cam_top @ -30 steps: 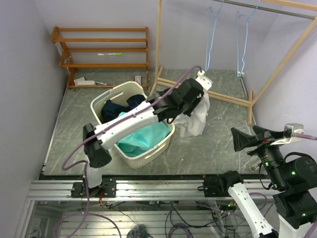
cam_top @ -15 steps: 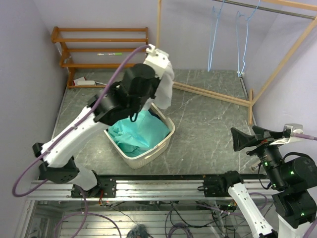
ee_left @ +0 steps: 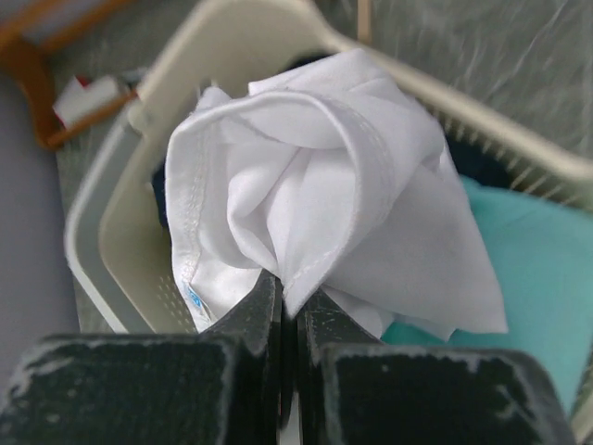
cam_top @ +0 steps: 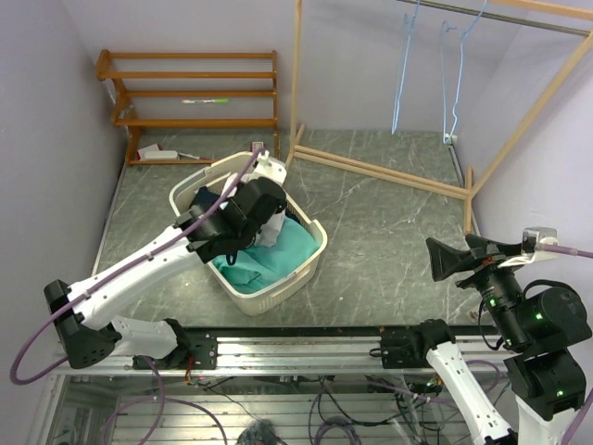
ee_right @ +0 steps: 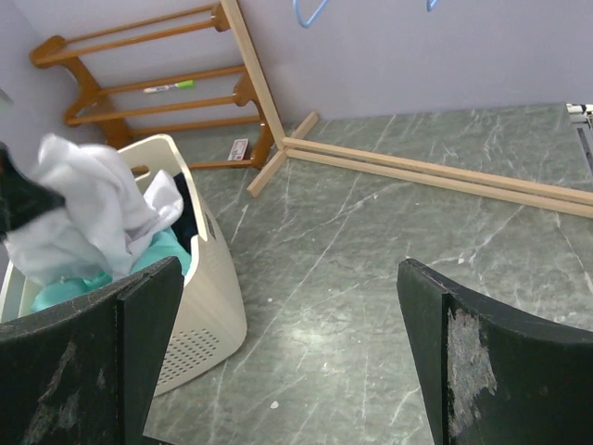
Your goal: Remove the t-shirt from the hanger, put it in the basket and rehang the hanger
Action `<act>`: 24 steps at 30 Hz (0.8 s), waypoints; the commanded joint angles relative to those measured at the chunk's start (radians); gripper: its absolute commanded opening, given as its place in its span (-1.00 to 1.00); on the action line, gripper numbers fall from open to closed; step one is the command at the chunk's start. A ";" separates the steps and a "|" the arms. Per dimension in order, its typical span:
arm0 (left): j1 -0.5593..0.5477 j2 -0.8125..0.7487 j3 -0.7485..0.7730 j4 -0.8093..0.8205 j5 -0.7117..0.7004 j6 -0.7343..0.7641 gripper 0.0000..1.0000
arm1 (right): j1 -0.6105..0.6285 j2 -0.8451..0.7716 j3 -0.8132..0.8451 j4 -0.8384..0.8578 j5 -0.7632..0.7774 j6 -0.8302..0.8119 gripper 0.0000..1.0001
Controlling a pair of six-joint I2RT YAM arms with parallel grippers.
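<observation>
The left gripper (ee_left: 288, 311) is pinched tight on a fold of the white t-shirt (ee_left: 324, 204), its two dark fingers (ee_left: 248, 320) pressed together with only cloth between them. The shirt bunches up just ahead of the fingertips in a loose, crumpled ball, its hemmed edge curling over the top. Directly below and beyond the gripper sits the cream basket (ee_left: 102, 232), and the shirt hangs over its open top. To the right of the gripper, under the shirt, lies a teal cloth (ee_left: 528, 250); a dark garment (ee_left: 477, 158) shows past it against the basket's far wall.

From above, the left arm reaches out over the basket (cam_top: 306, 264) with the shirt (cam_top: 271, 225) tucked beneath its wrist. Two blue hangers (cam_top: 451, 65) dangle from the rail far off to the right of that gripper, both bare. A wooden rack (cam_top: 190, 93) stands against the back wall, beyond the basket.

The right gripper (ee_right: 287, 362) is spread wide, nothing between its fingers (ee_right: 477, 357), and sits low over the bare green floor (ee_right: 371, 269). The basket and the shirt are off to its left.
</observation>
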 commanded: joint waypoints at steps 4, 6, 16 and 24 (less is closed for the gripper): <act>0.092 0.003 -0.202 -0.029 0.169 -0.241 -0.51 | -0.003 -0.002 -0.012 0.031 -0.022 0.008 0.99; 0.107 0.004 -0.269 0.015 0.261 -0.257 -0.26 | -0.003 -0.004 -0.020 0.036 -0.026 0.012 0.99; 0.127 0.045 -0.367 0.110 0.458 -0.281 -0.06 | -0.002 0.015 -0.035 0.043 -0.060 0.017 0.99; 0.126 -0.031 -0.198 -0.014 0.390 -0.226 1.00 | -0.003 0.016 -0.037 0.046 -0.070 0.016 1.00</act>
